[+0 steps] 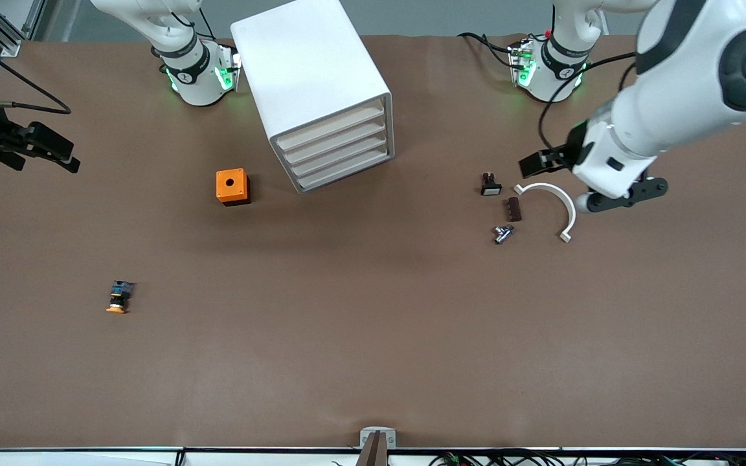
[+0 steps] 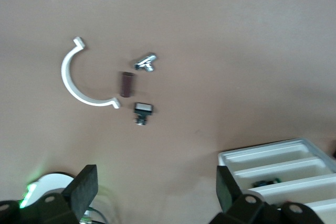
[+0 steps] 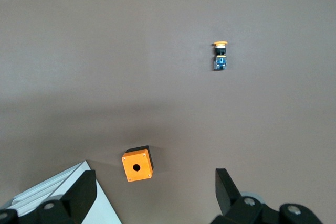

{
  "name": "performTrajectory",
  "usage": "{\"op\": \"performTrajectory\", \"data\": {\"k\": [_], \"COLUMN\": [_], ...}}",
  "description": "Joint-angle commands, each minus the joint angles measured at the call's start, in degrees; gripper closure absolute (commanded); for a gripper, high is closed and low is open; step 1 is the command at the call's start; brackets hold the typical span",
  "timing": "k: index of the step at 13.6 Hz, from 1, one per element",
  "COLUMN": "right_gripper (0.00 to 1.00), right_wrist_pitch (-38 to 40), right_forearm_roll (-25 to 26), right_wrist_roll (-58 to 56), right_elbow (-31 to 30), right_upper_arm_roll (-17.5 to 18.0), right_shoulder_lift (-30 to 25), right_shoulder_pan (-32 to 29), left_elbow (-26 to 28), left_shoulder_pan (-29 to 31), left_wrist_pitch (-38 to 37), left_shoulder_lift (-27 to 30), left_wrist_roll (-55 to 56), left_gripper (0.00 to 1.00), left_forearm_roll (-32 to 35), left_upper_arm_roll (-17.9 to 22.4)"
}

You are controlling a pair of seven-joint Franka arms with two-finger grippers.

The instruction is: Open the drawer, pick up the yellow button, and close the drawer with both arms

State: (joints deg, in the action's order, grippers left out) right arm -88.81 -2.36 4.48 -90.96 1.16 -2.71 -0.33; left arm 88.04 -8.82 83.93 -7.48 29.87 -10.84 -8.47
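The white cabinet stands between the two arm bases, and its uppermost drawer sits flush with the three lower ones. In the left wrist view the cabinet shows a small dark thing in one drawer slot. The button, with an orange cap, black body and blue end, lies on the open table toward the right arm's end; the right wrist view shows the button too. My left gripper hangs open and empty beside a white half ring. My right gripper is open and empty over the table's right-arm end.
An orange box with a round hole sits beside the cabinet. Near the left gripper lie the white half ring, a brown block, a black-and-white part and a small metal piece.
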Motion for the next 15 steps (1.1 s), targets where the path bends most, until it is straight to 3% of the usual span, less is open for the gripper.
{"op": "performTrajectory", "data": {"k": [1,8,15], "right_gripper": [0.00,0.00,0.00], "right_wrist_pitch": [-1.4,-0.6,0.7], "right_forearm_roll": [1.6,1.6,1.1], "right_wrist_roll": [-3.9,-5.4,-3.1], "right_elbow": [-1.8,-2.3,-2.4], "right_upper_arm_roll": [0.2,0.1,-0.2], "right_shoulder_lift": [-1.5,-1.5,-1.4], "right_shoulder_pan": [-0.2,-0.5,-0.6], "left_elbow": [7.1,8.5,4.6], "left_shoulder_pan": [5.9,10.4,12.3], "left_wrist_pitch": [0.3,0.5,2.4], "left_shoulder_lift": [6.5,9.2,9.6], "left_wrist_roll": [-8.0,-14.0,-20.1], "left_gripper": [0.01,0.01,0.01], "left_forearm_roll": [-0.3,4.1,10.7], "left_upper_arm_roll": [-0.6,-0.5,-0.3]}}
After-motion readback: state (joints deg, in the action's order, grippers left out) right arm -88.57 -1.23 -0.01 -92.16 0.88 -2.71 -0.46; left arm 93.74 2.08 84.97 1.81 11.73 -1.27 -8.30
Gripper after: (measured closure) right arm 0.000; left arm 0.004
